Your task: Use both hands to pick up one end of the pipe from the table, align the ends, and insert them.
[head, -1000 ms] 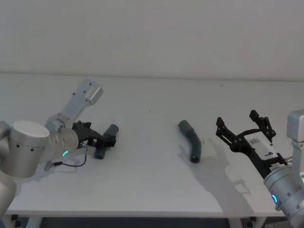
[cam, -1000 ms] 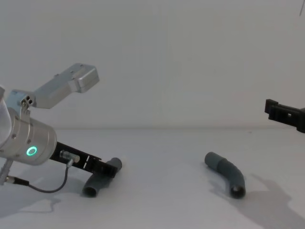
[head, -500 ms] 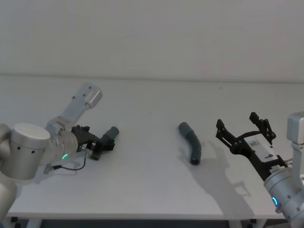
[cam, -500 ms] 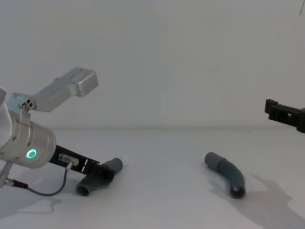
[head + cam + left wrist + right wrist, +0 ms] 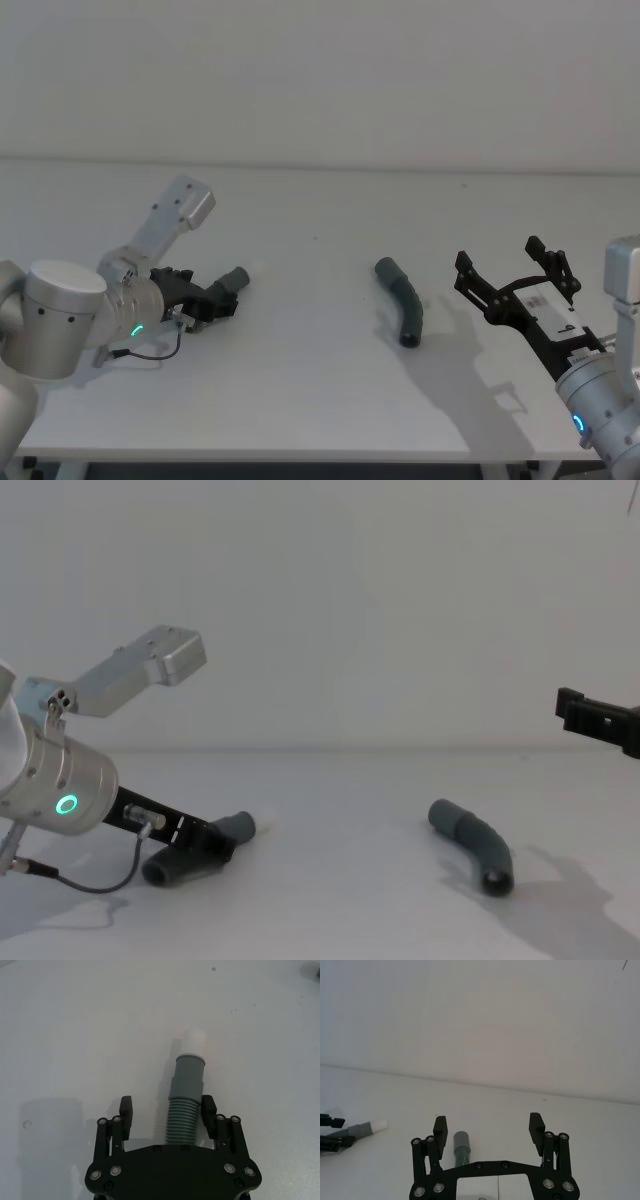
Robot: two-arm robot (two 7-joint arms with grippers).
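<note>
Grey pipe piece [image 5: 186, 1102] between left tool [image 5: 166, 1110]'s spread fingers [image 5: 126, 1112], right tool [image 5: 501, 256] apart

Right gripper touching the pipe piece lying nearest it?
Apart. Head view shows a strip of bare table between the right gripper and that pipe piece; jaws open, nothing between them.

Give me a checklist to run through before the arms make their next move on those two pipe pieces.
1. Left end effector straddles the left pipe piece at its ribbed middle: ok.
2. Its fingers shut on that piece: not ok, one finger stands off it.
3. Whitish tip clear ahead of the fingers: ok.
4. Right end effector open: ok.
5. Right end effector at the right pipe piece: not ok, it hovers apart, to that piece's right.
6. The right pipe piece lies free on the table: ok.
</note>
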